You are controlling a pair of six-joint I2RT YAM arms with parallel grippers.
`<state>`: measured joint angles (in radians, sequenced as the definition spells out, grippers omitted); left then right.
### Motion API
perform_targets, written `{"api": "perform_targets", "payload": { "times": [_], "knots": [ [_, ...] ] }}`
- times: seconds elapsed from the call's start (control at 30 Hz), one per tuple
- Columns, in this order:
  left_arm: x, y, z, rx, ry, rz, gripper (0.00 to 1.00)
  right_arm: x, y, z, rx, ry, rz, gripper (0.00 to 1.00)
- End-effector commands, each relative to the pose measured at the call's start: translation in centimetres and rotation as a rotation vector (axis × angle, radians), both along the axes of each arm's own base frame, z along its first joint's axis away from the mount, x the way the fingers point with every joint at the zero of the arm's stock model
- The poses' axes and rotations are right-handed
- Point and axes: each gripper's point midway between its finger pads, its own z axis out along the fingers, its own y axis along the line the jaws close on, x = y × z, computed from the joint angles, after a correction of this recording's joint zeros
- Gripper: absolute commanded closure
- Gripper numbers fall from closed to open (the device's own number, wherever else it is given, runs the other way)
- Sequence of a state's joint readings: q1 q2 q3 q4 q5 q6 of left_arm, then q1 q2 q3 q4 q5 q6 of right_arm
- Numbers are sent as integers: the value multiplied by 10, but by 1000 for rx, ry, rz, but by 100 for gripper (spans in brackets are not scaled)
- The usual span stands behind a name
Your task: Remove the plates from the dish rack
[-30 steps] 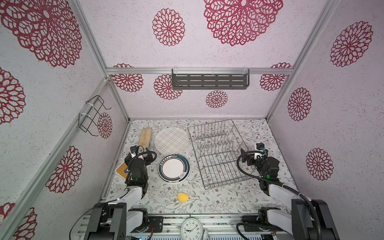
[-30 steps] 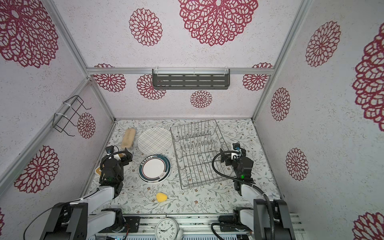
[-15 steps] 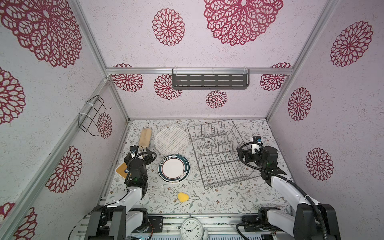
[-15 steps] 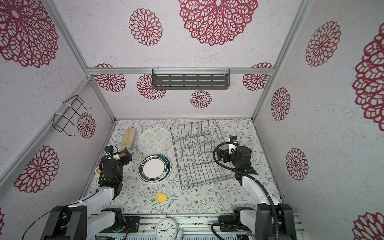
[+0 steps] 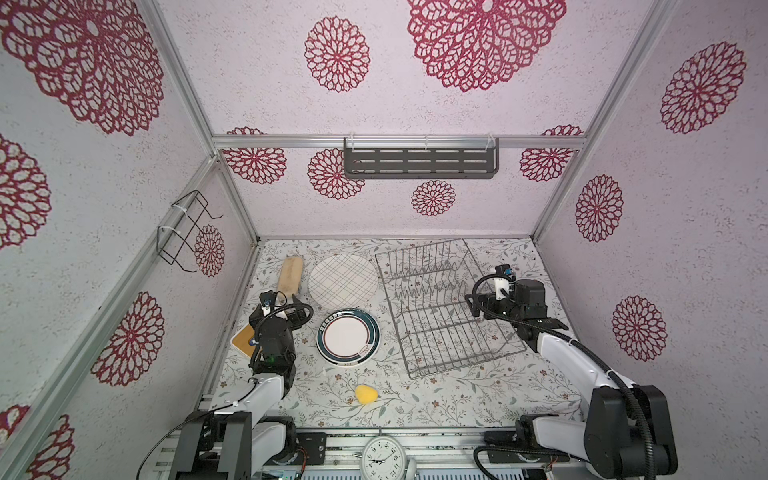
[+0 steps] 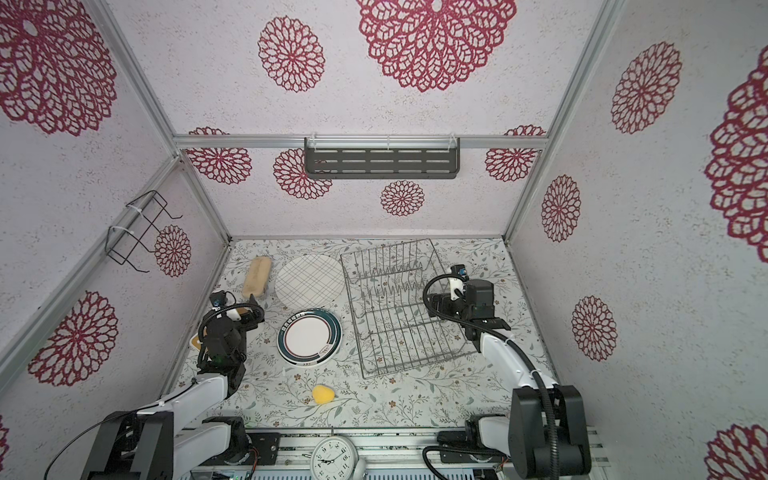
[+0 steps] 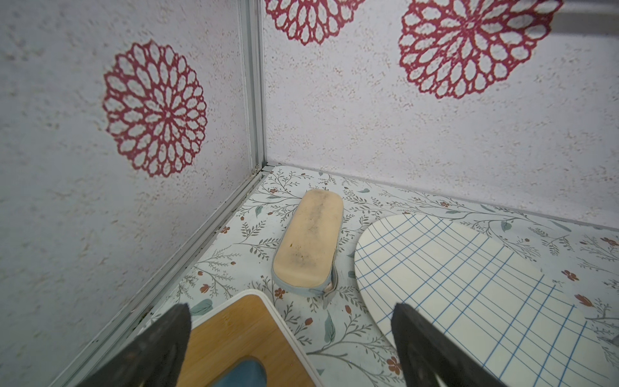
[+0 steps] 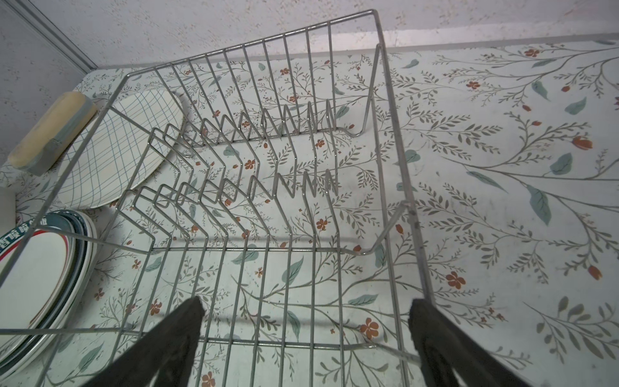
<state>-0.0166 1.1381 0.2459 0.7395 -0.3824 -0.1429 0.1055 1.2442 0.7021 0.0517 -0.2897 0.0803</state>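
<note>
1. RACK BARE: The silver-grey wire dish rack [image 5: 467, 363] sat on the floral tabletop [image 5: 457, 399]. In both top views I could find no plate between its upright prongs [image 8: 268, 197].
2. The plates lay flat on the table, left of the rack. A large round white plate with thin dark grid lines [image 5: 343, 279] was just beside the rack's far left corner; whether they touched, I could not tell. A stack of white plates with dark green rim bands [image 5: 348, 338] lay nearer the front, slightly apart from the rack.
3. My right gripper [image 8: 308, 301] hovered over the rack's right-hand side, fingers spread wide and empty. It pointed across the rack, whose long axis ran front to back, towards the plates.
4. My left gripper [image 7: 290, 308], equally wide and empty, hung over a wooden board with a white rim [image 7: 241, 335], facing an oblong tan pouch [image 7: 310, 248]. This arm was the nearer to both plate spots.
5. Only the right wrist view showed the stack's layered edges [image 8: 80, 268] through the wires; I could not count them. The left wrist view showed the grid plate [image 7: 469, 284] but neither the rack nor the stack.
6. I saw no unloading under way, with the plates still left to lift.
</note>
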Motion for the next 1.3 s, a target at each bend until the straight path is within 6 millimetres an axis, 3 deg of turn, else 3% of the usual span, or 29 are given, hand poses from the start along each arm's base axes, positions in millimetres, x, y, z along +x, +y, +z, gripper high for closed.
{"api": "perform_targets", "payload": {
  "times": [0.0, 0.23, 0.5, 0.77, 1.0, 1.27],
  "knots": [
    [-1, 1, 4, -6, -16, -1, 3, -1, 4, 15, 5, 6, -7, 1],
    [-4, 4, 2, -11, -12, 15, 3, -7, 4, 16, 40, 121, -57, 1],
    [-2, 2, 2, -18, -11, 4, 3, -11, 6, -27, -32, 248, -86, 1],
    [-5, 2, 4, -15, -12, 6, 3, -10, 30, -27, -34, 249, -42, 1],
    [-5, 2, 3, -14, -11, 4, 3, -4, 6, -59, -83, 279, -75, 1],
    [-5, 1, 4, -15, -14, -3, 3, 6, -20, -71, -95, 245, -112, 1]
  ]
}}
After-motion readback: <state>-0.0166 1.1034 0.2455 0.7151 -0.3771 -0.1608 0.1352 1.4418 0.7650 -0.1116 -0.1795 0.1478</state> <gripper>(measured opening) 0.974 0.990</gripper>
